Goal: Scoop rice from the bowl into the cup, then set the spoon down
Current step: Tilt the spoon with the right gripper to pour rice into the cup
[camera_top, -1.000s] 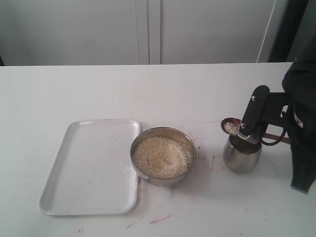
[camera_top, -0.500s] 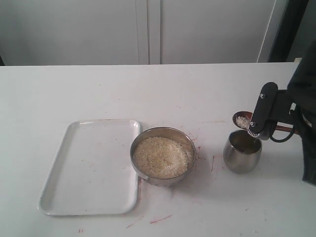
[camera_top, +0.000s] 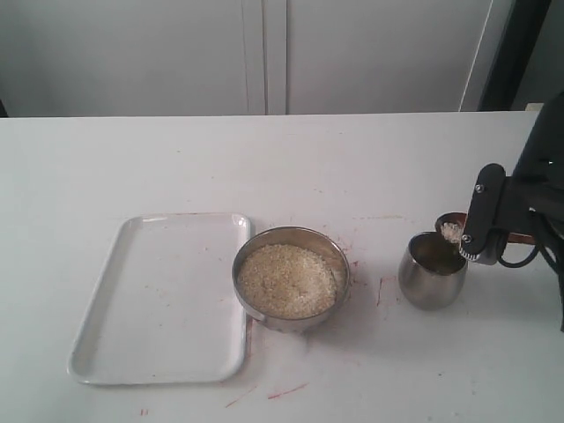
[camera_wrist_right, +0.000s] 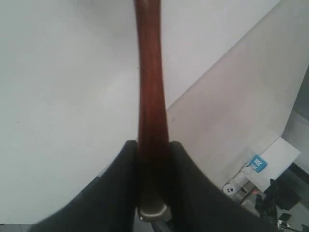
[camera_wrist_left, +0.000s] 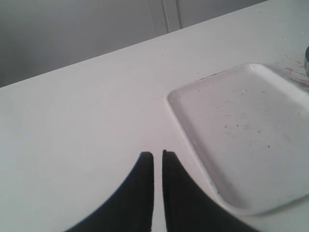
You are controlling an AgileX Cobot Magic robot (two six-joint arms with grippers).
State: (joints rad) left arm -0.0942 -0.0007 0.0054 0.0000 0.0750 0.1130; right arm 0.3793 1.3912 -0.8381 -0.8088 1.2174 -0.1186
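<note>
My right gripper (camera_wrist_right: 152, 147) is clamped on the handle of the spoon (camera_wrist_right: 149, 72), the jaws pinching the wood from both sides. In the exterior view the spoon's head hangs over the cup (camera_top: 432, 275), at its 1 o'clock rim, carrying a small heap of rice (camera_top: 452, 233). The cup stands at 3 o'clock from the bowl (camera_top: 291, 322), apart from it. The bowl is filled with more rice nearly to its rim. A white tray (camera_top: 159, 352) lies just beside the bowl at its 9 o'clock. My left gripper (camera_wrist_left: 158, 157) hangs over the table (camera_wrist_left: 72, 121) near the tray's corner, its fingers almost together and gripping nothing.
</note>
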